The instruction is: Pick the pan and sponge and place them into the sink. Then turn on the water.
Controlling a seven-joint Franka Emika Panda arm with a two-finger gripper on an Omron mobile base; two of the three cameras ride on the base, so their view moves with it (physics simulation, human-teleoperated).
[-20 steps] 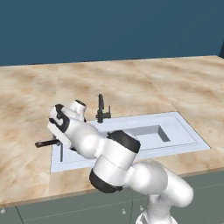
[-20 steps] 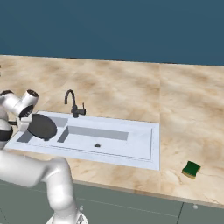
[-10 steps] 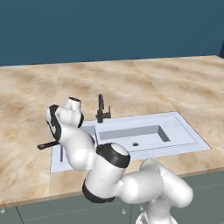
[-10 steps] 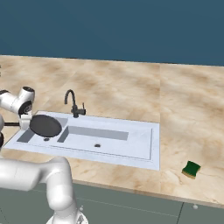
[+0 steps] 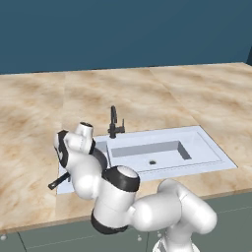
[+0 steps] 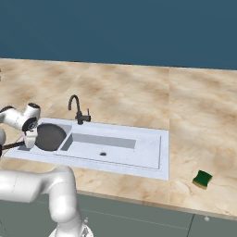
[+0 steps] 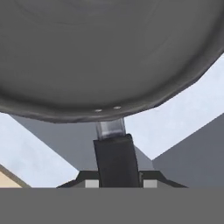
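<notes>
Arm [image 5: 83, 167] hides most of pan [image 6: 48, 136] in left base view.

A flat dark blue wall [image 5: 123, 34] rises behind a long counter [image 6: 139, 92] topped in beige marble with brown veining — a faint seam crosses the top in the right base view. Below the front edge run grey cabinet fronts [image 6: 152, 222] — evenly lit, no hard shadows.
</notes>
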